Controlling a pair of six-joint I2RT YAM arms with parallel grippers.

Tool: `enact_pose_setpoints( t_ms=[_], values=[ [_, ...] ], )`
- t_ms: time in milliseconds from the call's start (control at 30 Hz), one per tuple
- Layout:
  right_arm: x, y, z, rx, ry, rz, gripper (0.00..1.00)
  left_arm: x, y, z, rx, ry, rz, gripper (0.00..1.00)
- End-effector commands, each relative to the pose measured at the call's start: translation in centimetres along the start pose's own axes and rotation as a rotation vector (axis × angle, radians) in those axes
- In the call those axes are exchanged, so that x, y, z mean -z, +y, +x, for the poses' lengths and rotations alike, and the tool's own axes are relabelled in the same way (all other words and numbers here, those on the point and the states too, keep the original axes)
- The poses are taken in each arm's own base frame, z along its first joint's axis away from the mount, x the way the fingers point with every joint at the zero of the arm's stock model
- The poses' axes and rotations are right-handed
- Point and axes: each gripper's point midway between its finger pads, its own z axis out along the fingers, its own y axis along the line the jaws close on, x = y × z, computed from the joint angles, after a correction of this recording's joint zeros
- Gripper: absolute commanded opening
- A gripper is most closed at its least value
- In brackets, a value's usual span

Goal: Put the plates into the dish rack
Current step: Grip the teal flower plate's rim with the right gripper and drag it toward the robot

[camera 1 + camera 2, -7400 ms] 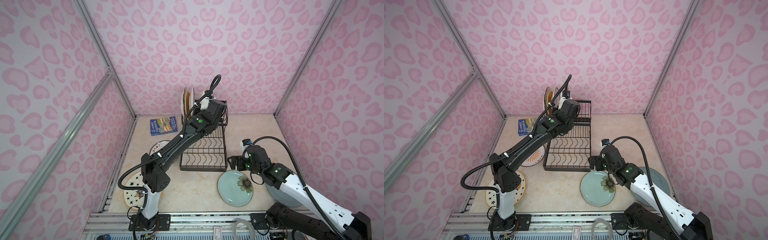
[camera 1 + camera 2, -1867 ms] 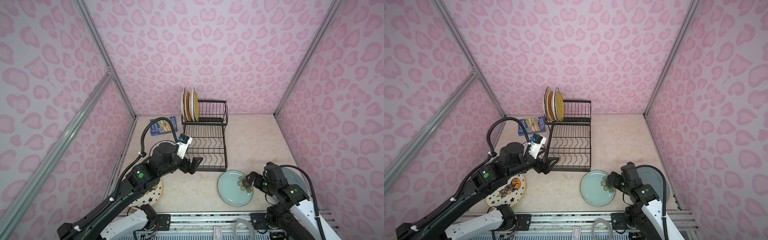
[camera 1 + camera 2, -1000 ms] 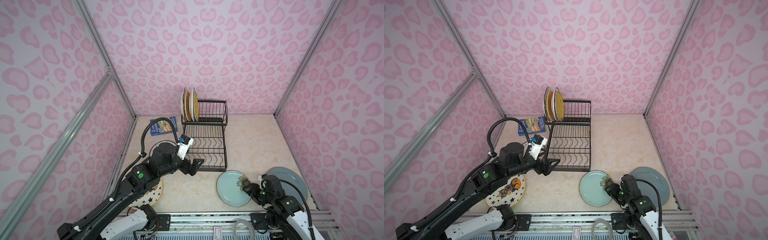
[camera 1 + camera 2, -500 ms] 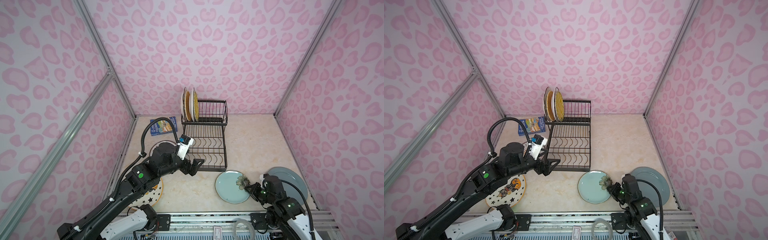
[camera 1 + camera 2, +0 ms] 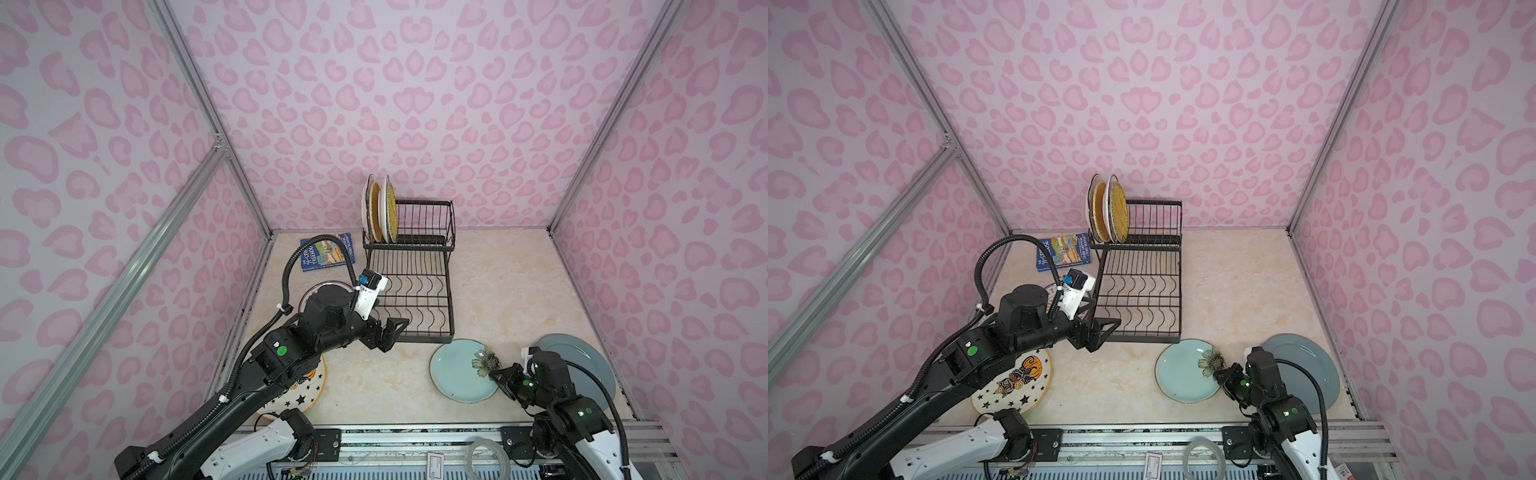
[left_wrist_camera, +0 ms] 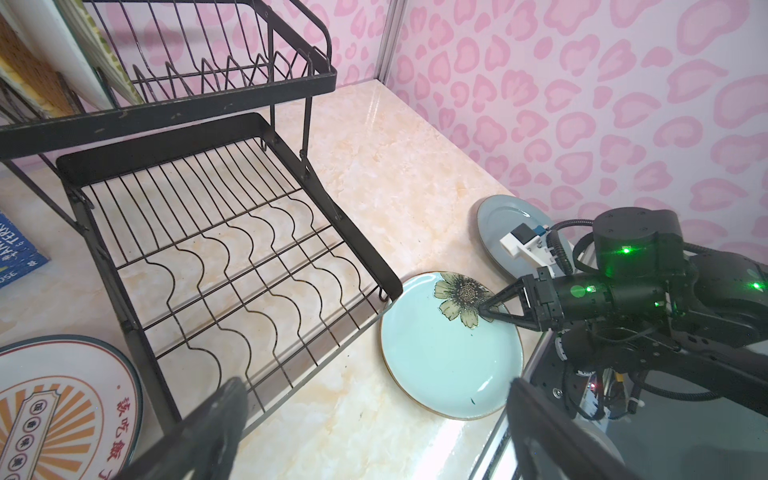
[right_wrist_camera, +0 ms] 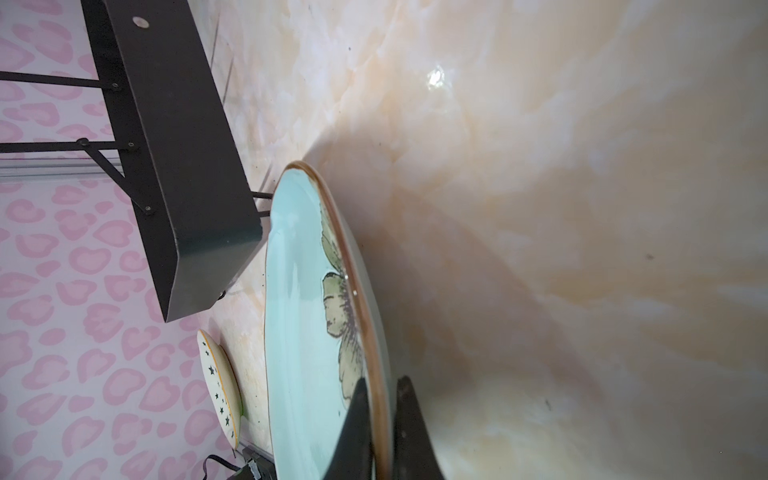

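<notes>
In both top views we count four plates point(image 5: 380, 214) upright in the upper basket of the dish rack point(image 5: 428, 338). The teal plate point(image 5: 455, 376), grey-blue plate point(image 5: 582, 357) and star plate point(image 5: 307, 397) lie on the table point(image 5: 511, 282). Our left gripper point(image 5: 395, 333) is spread wide and empty. The left wrist view shows our right gripper point(image 6: 482, 309) clamped on the teal plate's rim, and the right wrist view agrees. We judge most loading remains.

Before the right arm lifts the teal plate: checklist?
1. Right gripper shut on teal plate rim: ok, a finger on each face.
2. Plate free of rack: cannot tell; its far edge meets the rack's front corner.
3. Left gripper out of the way: ok; open, empty, at the rack's front edge.
4. Free slots: ok; racked plates fill only one end of the upper tier.
5. Right arm clear of grey plate: cannot tell.
</notes>
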Motion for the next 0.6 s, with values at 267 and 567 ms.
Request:
enact_pose_setpoints(
  t_ms=[267,567],
  values=[
    [2.2,-1.2,-1.5,0.073,-0.031,0.19,0.0,0.4,-0.4,-0.9,-0.012,-0.047,0.023,0.98],
    [4.3,0.0,-4.1,0.114,-0.11,0.219,0.0,0.7,-0.7,-1.1,-0.016,-0.06,0.037,0.98]
  ],
)
